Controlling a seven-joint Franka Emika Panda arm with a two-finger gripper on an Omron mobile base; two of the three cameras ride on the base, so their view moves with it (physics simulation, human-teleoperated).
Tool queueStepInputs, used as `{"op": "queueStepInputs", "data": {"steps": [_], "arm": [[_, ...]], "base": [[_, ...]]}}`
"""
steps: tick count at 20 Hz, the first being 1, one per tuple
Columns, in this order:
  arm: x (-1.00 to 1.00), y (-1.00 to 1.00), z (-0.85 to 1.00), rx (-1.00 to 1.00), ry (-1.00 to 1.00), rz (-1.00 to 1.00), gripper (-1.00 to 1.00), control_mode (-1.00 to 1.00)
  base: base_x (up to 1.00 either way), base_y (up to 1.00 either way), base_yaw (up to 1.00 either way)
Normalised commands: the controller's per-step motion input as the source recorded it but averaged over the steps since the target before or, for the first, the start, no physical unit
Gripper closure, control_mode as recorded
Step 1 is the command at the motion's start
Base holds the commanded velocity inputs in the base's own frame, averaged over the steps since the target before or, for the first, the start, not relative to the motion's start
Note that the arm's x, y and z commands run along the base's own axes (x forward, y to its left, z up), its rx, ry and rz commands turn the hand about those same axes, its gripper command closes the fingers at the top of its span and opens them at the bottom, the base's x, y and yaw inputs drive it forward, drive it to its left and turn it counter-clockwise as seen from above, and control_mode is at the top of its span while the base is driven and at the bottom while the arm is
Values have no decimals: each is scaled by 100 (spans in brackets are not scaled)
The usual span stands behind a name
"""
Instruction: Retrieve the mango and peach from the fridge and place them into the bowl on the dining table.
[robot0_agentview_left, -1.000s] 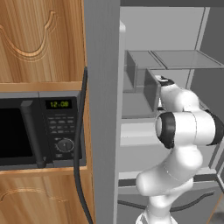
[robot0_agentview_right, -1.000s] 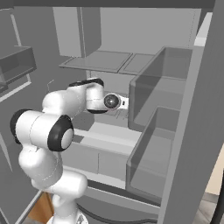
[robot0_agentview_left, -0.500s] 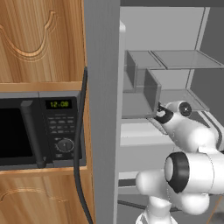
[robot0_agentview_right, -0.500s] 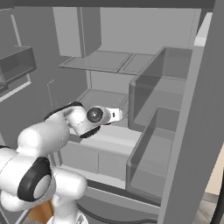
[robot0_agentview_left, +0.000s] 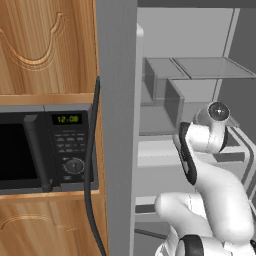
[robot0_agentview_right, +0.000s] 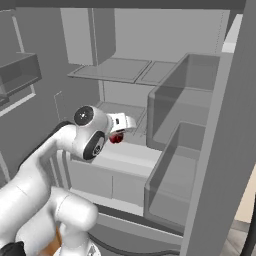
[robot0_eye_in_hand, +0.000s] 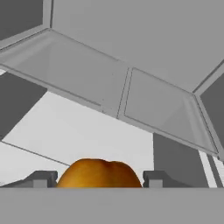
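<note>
In the hand view a smooth yellow-orange mango (robot0_eye_in_hand: 98, 171) fills the whole gap of my gripper (robot0_eye_in_hand: 98, 178), with a light grey fingertip (robot0_eye_in_hand: 41, 178) pressed against each side. In the right base view my gripper (robot0_agentview_right: 126, 123) reaches into the open fridge (robot0_agentview_right: 165, 40) in front of its middle shelf (robot0_agentview_right: 127, 155). A small dark-red round fruit (robot0_agentview_right: 116, 138), the peach by its colour, shows just under the hand. I cannot tell whether it rests on the shelf. The bowl and the dining table are out of view.
Clear door bins (robot0_agentview_right: 185, 105) stand close on the right and glass shelves (robot0_agentview_right: 112, 70) hang overhead. Drawers (robot0_agentview_right: 100, 180) sit below the shelf. Left of the fridge's grey door edge (robot0_agentview_left: 117, 125) are a black microwave (robot0_agentview_left: 45, 150) and wooden cabinets (robot0_agentview_left: 45, 45).
The arm has folded, its elbow dropping from shelf height to low in front of the drawers. The hand has drawn back from the middle shelf towards the front of the fridge.
</note>
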Motion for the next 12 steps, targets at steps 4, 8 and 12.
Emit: {"op": "queueStepInputs", "data": {"steps": [4,8,12], "arm": [[-100,-25,100,1,8,0,100,-100],[-100,0,94,0,-4,8,100,-100],[-100,0,42,2,-34,19,100,-100]], "base": [[0,0,0],[0,0,0],[0,0,0]]}}
